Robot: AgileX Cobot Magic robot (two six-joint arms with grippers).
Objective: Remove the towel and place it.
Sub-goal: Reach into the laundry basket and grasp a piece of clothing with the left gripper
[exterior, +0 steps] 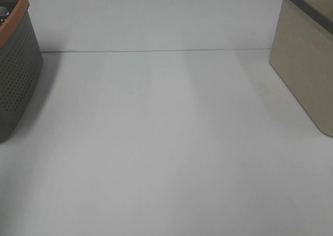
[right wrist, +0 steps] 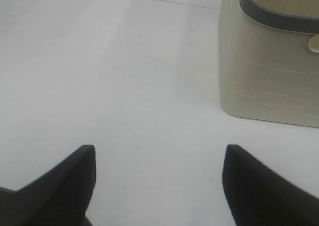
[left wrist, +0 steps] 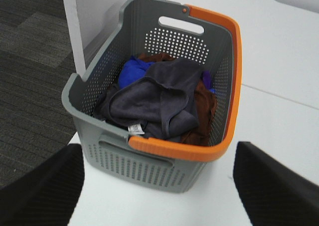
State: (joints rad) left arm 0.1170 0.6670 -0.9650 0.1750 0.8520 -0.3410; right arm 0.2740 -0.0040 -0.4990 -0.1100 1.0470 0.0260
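Observation:
The towel, dark and crumpled with a small white tag, lies on top of the laundry inside a grey perforated basket with an orange rim. My left gripper hovers above and short of the basket, open, with nothing between its black fingers. Over bare white table my right gripper is open and empty, and a beige basket stands ahead of it. Neither gripper shows in the exterior high view, where the grey basket is at the left edge.
Blue cloth and brown cloth lie under the towel in the grey basket. The beige basket with a dark rim stands at the right edge of the white table. Dark floor lies beyond the table's left side.

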